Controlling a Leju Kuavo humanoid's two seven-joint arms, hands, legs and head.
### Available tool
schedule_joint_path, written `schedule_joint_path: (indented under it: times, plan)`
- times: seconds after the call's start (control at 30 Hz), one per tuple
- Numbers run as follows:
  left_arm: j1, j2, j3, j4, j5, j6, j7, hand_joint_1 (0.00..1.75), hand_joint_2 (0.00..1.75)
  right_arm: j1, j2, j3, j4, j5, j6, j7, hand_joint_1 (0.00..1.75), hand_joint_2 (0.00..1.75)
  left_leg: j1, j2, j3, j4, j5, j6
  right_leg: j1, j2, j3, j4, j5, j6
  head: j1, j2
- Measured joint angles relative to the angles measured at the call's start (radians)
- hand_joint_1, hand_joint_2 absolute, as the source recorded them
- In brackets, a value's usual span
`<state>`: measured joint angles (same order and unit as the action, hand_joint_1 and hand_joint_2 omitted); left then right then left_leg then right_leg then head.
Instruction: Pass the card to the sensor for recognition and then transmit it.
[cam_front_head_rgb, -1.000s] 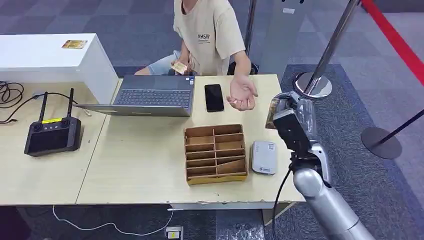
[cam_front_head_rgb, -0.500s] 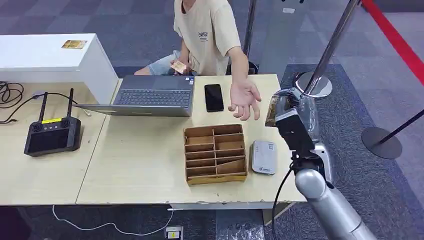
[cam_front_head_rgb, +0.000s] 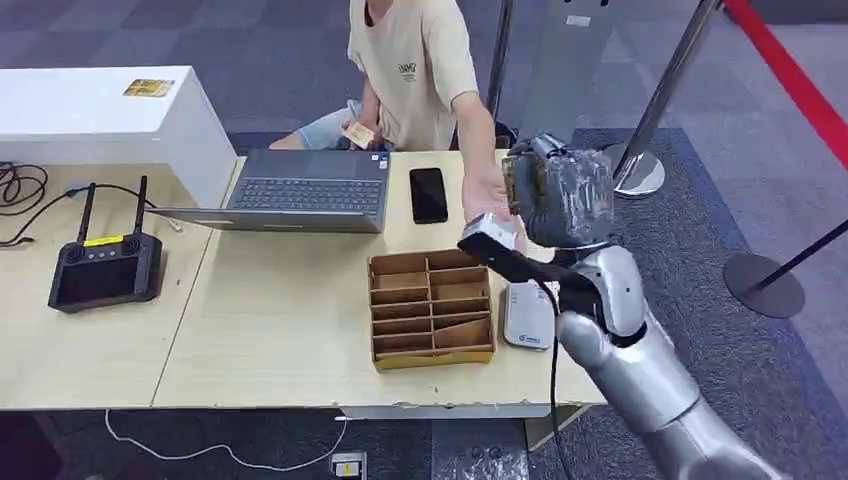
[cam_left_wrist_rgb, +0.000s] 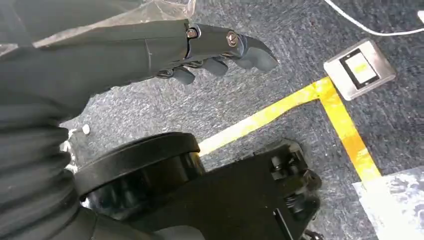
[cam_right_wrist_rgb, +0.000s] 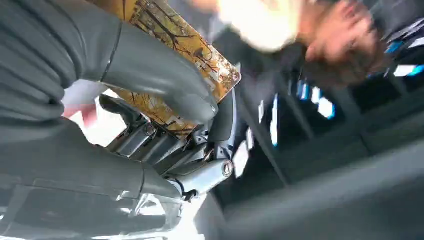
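Yellow patterned card (cam_right_wrist_rgb: 200, 55), lettering unreadable

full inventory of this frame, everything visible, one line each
card: 1, yellow patterned, held in right hand
card reader: 1, white, right of organiser
organiser: 1, brown, table centre
phone: 1, black, beside laptop
laptop: 1, grey, table's far side
controller: 1, black, left table
person's hand: 1, reaching toward card
stanchions: 2, silver, right floor
right hand: 1, grey, over table's far right
left hand: 1, grey, hanging above floor
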<state>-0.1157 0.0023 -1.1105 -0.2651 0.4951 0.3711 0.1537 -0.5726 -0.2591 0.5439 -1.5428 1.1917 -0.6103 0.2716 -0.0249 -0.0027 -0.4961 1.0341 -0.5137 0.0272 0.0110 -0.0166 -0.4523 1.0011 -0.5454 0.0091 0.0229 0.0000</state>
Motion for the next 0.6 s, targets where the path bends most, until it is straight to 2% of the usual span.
schedule_joint_path:
  times: [0.07, 0.23, 0.43, 0.53, 0.6]
  plan:
    - [-0.014, -0.003, 0.000, 0.000, -0.003, 0.007, 0.002, 0.00, 1.75, -0.048, 0.008, 0.026, 0.072, 0.151, -0.046, 0.015, 1.75, 1.75, 0.000, -0.001, 0.000, 0.000, 0.000, 0.000, 0.000, -0.001, 0.000, 0.000, 0.000, 0.000, 0.000, 0.000]
    - [-0.035, -0.010, 0.000, 0.000, -0.003, 0.022, 0.011, 0.00, 1.75, -0.111, 0.036, 0.057, 0.177, 0.318, -0.074, 0.046, 1.75, 1.75, 0.000, -0.002, -0.001, 0.001, 0.001, 0.000, 0.000, -0.002, 0.000, 0.000, 0.000, 0.000, 0.001, 0.000]
    - [-0.039, -0.011, 0.000, 0.000, -0.003, 0.024, 0.013, 0.00, 1.75, -0.133, 0.048, 0.074, 0.231, 0.337, -0.077, 0.060, 1.75, 1.75, 0.000, -0.002, -0.001, 0.001, 0.000, 0.000, 0.000, -0.002, -0.001, 0.000, 0.000, 0.000, 0.000, 0.000]
    - [-0.039, -0.011, 0.000, 0.000, -0.006, 0.024, 0.013, 0.00, 1.75, -0.121, 0.052, 0.076, 0.245, 0.301, -0.079, 0.048, 1.75, 1.75, 0.000, -0.002, -0.001, 0.001, 0.000, 0.000, 0.000, -0.002, -0.001, 0.000, 0.000, 0.000, 0.000, 0.000]
    - [-0.038, -0.011, 0.000, 0.000, -0.006, 0.024, 0.010, 0.00, 1.75, -0.104, 0.056, 0.073, 0.252, 0.273, -0.080, 0.018, 1.75, 1.75, 0.000, -0.002, -0.001, 0.001, 0.000, 0.000, 0.000, -0.002, -0.001, 0.000, 0.000, 0.000, 0.000, 0.000]
